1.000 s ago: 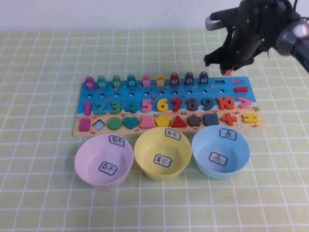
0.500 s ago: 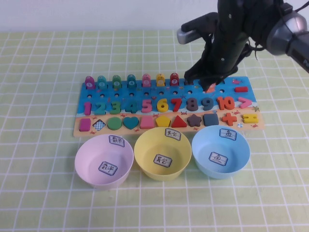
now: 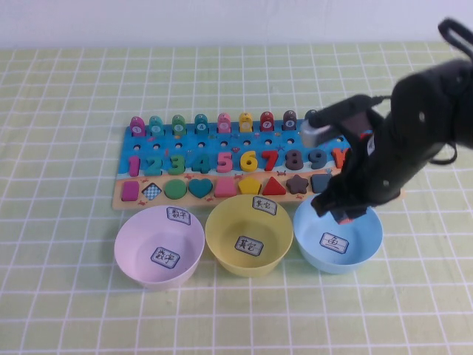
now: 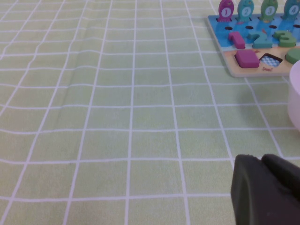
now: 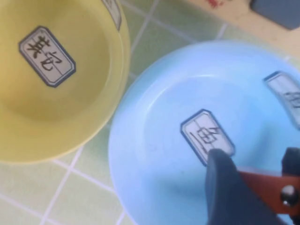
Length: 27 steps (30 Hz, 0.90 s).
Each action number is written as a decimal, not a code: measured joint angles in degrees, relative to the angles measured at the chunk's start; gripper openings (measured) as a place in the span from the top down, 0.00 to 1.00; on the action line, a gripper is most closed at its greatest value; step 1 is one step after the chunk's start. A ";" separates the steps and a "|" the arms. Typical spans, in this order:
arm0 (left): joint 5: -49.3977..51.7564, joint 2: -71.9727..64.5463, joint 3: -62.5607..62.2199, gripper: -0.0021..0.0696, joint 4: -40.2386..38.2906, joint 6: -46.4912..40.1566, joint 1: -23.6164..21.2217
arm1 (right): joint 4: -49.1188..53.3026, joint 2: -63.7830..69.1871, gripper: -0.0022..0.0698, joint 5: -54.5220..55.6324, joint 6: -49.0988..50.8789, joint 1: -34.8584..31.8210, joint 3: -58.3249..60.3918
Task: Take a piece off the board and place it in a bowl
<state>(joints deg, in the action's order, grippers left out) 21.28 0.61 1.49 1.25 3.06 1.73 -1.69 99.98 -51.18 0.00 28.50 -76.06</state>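
Observation:
My right gripper (image 3: 344,215) is shut on the small orange fish piece (image 3: 346,218) and holds it just over the light blue bowl (image 3: 325,251), at the bowl's far side. In the right wrist view the orange piece (image 5: 262,185) sits between the dark fingers (image 5: 225,187), above the bowl (image 5: 159,140) and its paper label. The long blue board (image 3: 192,144) lies behind the bowls; my right arm hides its right end. My left gripper (image 4: 267,190) shows only in the left wrist view, shut and empty, low over the green cloth left of the board (image 4: 255,47).
A yellow bowl (image 3: 222,248) and a pink bowl (image 3: 133,259) stand in a row left of the blue one; the yellow bowl (image 5: 28,122) also shows in the right wrist view. A row of coloured fish (image 3: 222,123) stands on the board's far edge.
My right arm has swung from the board's far right corner forward with the orange piece, and is now over the blue bowl. The left arm has not visibly moved.

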 joint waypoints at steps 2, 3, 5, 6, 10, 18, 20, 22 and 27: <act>0.00 0.00 0.00 0.98 0.00 0.00 0.00 | -0.38 -0.18 0.68 4.25 0.00 0.00 3.13; 0.00 0.00 0.00 0.98 0.00 0.00 0.00 | -0.51 -0.18 0.68 5.52 0.00 0.00 4.16; 0.00 0.00 0.00 0.98 0.00 0.00 0.00 | -0.60 0.47 0.62 8.03 0.00 0.00 5.01; 0.00 0.00 0.00 0.98 0.00 0.00 0.00 | -0.60 0.79 0.57 9.01 0.00 0.00 5.02; 0.00 0.00 0.00 0.98 0.00 0.00 0.00 | -0.60 1.88 0.32 13.52 1.97 0.00 5.02; 0.00 0.00 0.00 0.98 0.00 0.00 0.00 | -1.14 -0.58 0.68 12.94 5.29 0.10 5.60; 0.00 0.00 0.00 0.98 0.00 0.00 0.00 | -0.99 -4.19 0.85 14.11 5.46 0.71 7.47; 0.00 0.00 0.00 0.98 0.00 0.00 0.00 | -0.78 -8.63 0.93 17.20 5.46 1.87 11.08; 0.00 0.00 0.00 0.98 0.00 0.00 0.00 | 0.31 -22.30 0.98 26.47 5.46 5.35 23.69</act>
<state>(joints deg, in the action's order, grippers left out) 21.28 0.61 1.49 1.25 3.06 1.73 -1.38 77.68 -24.71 5.46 33.84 -52.37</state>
